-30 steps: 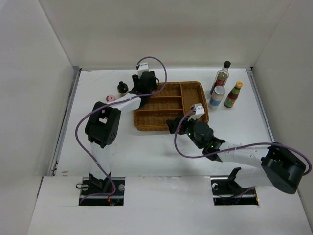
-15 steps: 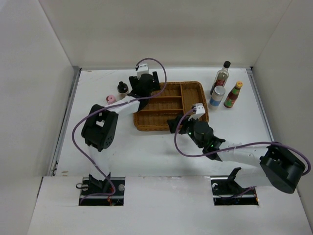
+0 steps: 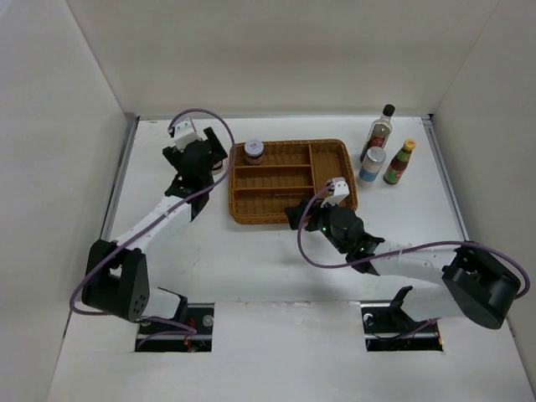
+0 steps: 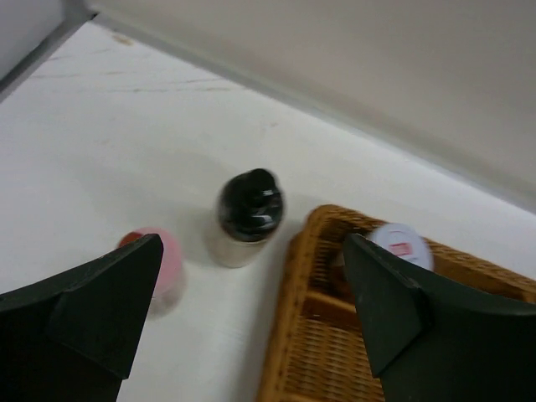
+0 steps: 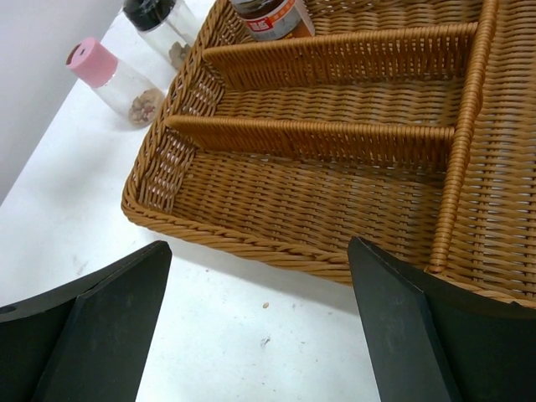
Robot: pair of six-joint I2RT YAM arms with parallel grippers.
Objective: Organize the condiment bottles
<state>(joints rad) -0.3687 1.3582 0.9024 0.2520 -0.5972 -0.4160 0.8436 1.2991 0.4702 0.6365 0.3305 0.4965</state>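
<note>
The wicker basket lies mid-table. A jar with a red-and-white label stands in its far left compartment, also in the left wrist view. My left gripper is open and empty, left of the basket. It hovers above the short black-capped bottle and the pink-lidded bottle. My right gripper is open and empty at the basket's near rim. Right of the basket stand the tall clear black-capped bottle, the silver-lidded one and the red sauce bottle.
White walls close the table on the left, back and right. The basket's other compartments hold nothing. The purple cables of both arms loop above the table.
My left gripper opened, left the jar standing in the basket's far left compartment, and swung left over the two small bottles. The right arm has barely moved.
</note>
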